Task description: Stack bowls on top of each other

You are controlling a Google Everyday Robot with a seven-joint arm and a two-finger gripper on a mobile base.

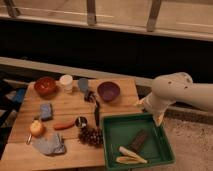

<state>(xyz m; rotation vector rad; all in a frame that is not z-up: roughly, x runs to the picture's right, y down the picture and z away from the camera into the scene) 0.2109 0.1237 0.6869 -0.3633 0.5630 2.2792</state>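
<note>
1. While the arm [172,90] is hanging past the right edge of the table [70,107], the gripper [151,111] is standing wide open, gripping nothing.
2. Purple bowl [108,91] is sitting near it, off to its left.
3. Red bowl [45,86] is sitting way further left, beyond the white cup [66,82].
4. Green tray [113,142] is lying just beside it, camera side.

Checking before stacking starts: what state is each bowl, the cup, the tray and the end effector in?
Red-orange bowl: upright on the table, unstacked.
Purple bowl: upright, apart from the red-orange bowl.
White cup: upright beside the red-orange bowl.
Green tray: holds a dark bar and yellowish pieces.
End effector: open, empty, by the table's right edge, near the tray's back right corner.
</note>
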